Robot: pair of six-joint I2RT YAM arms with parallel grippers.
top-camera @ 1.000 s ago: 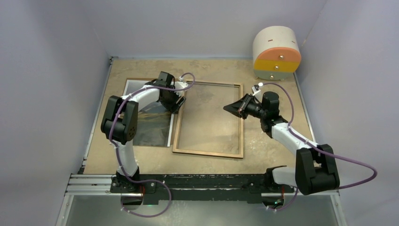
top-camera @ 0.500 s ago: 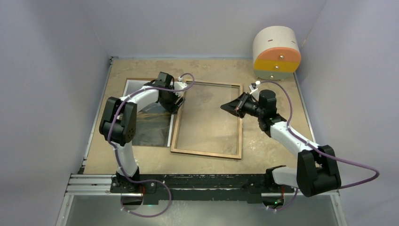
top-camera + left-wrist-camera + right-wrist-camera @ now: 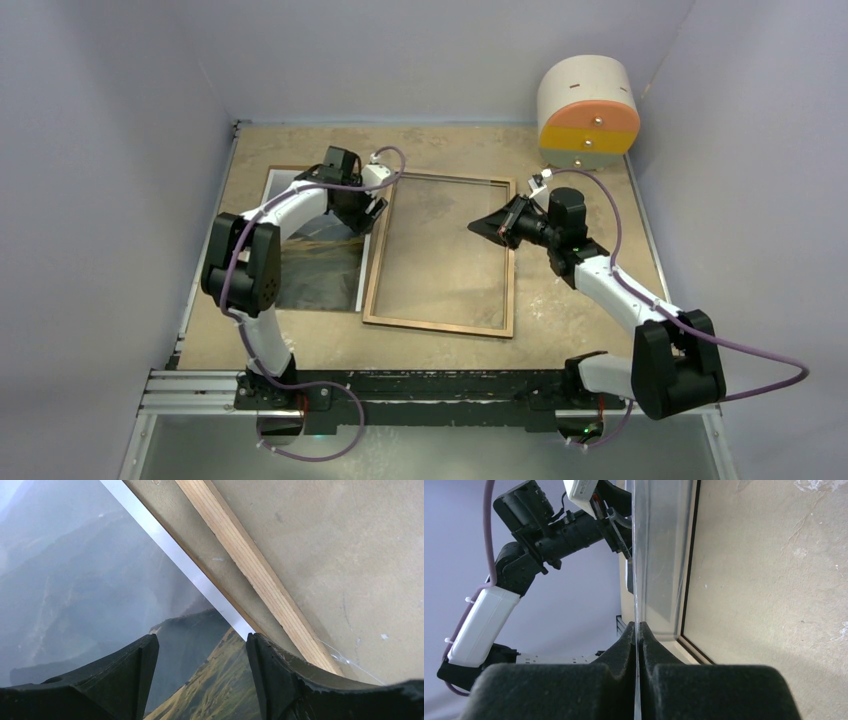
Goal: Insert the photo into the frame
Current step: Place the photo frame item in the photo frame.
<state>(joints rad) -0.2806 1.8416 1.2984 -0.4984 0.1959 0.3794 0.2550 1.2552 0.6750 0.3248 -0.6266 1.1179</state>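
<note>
Table (image 3: 580,300): frame (image 3: 440,323) lies near-to-far; left end effector (image 3: 200,647) spread, right end effector (image 3: 639,630) pinching pane (image 3: 659,555).

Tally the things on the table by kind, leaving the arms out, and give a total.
photo: 1
frame: 1
brown backing board, under the photo: 1
clear pane, pinched by the right gripper: 1
round drawer unit: 1
Total: 5
</note>
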